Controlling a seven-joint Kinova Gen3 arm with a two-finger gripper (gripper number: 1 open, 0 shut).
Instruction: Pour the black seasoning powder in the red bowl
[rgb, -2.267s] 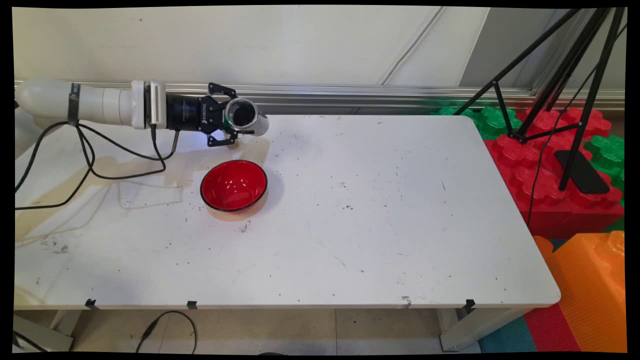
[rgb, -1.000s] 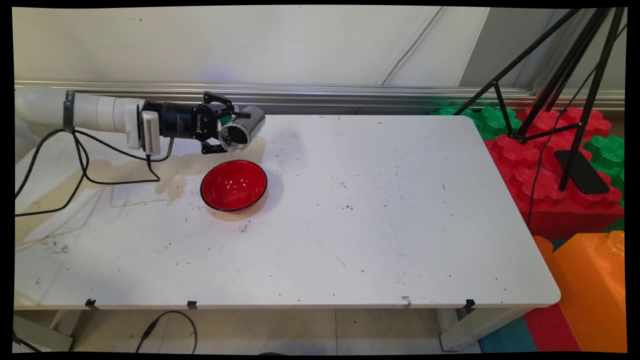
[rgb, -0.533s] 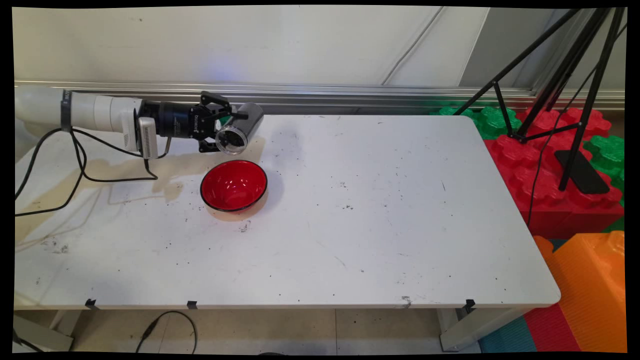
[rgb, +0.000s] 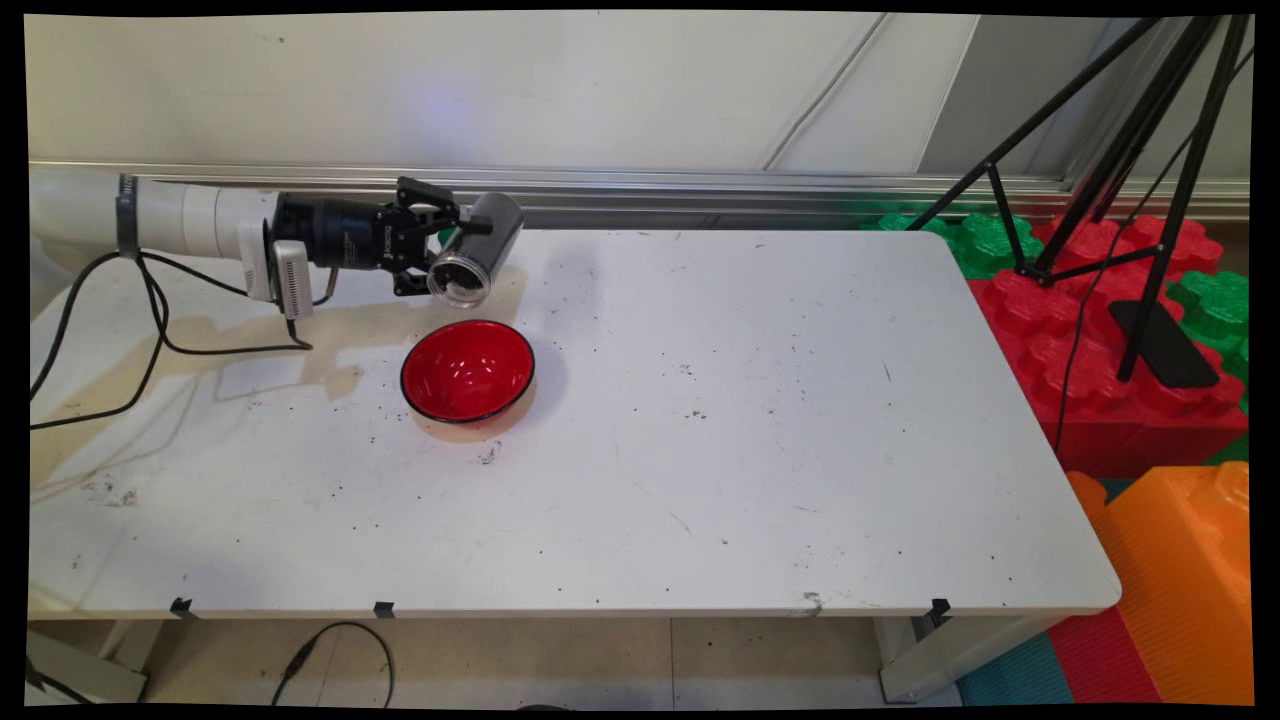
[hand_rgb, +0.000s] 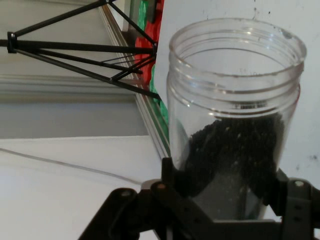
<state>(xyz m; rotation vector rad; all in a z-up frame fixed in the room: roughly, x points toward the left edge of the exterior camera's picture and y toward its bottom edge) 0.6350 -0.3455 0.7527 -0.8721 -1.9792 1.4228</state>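
My gripper (rgb: 452, 251) is shut on a clear plastic jar (rgb: 474, 250) partly filled with black grains. It holds the jar tilted in the air above the table's far left part, mouth tipped toward the near side. A red bowl with a black rim (rgb: 467, 370) stands on the table (rgb: 750, 450) just below and in front of the jar's mouth; it looks empty. In the hand view the jar (hand_rgb: 235, 100) fills the right half, gripped low between the fingers (hand_rgb: 172, 175), with the black grains (hand_rgb: 235, 150) heaped in its lower part.
Black cables (rgb: 150, 320) hang from the arm over the table's left side. A black tripod (rgb: 1130, 150) stands on red and green foam blocks (rgb: 1100, 330) beyond the right edge. An orange block (rgb: 1190, 580) sits at the near right. Dark specks dot the tabletop.
The hand has rolled, turning the jar's mouth toward the near side. The gripper has drifted slightly left. The bowl has not moved.
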